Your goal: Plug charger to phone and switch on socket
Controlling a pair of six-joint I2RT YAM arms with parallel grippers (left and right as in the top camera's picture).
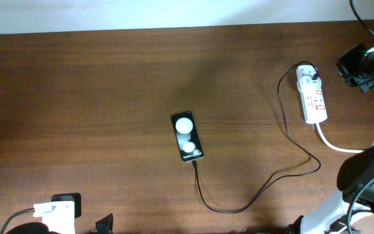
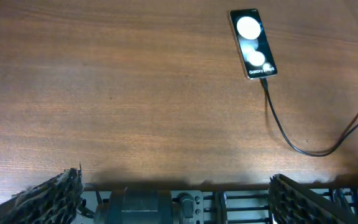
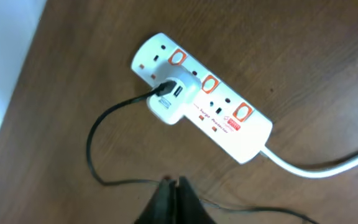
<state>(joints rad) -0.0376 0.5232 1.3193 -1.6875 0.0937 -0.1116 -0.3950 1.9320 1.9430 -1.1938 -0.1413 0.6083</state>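
The black phone (image 1: pixel 187 137) lies flat mid-table, two round white reflections on its face; it also shows in the left wrist view (image 2: pixel 253 43). The charger's thin black cable (image 1: pixel 291 140) runs from the phone's lower end (image 2: pixel 264 79), loops right, and ends in a white plug (image 3: pixel 173 99) seated in the white socket (image 1: pixel 312 97) with red switches (image 3: pixel 229 124). My right gripper (image 3: pixel 174 181) hangs above the table beside the socket, shut on nothing. My left gripper (image 2: pixel 176 190) stands wide open at the near table edge, far from the phone, with nothing between its fingers (image 2: pixel 51 196).
A thick white cord (image 1: pixel 333 144) leaves the socket toward the right edge. The right arm's dark links (image 1: pixel 362 170) rise at the lower right. A pale wall (image 1: pixel 174 13) borders the table's far edge.
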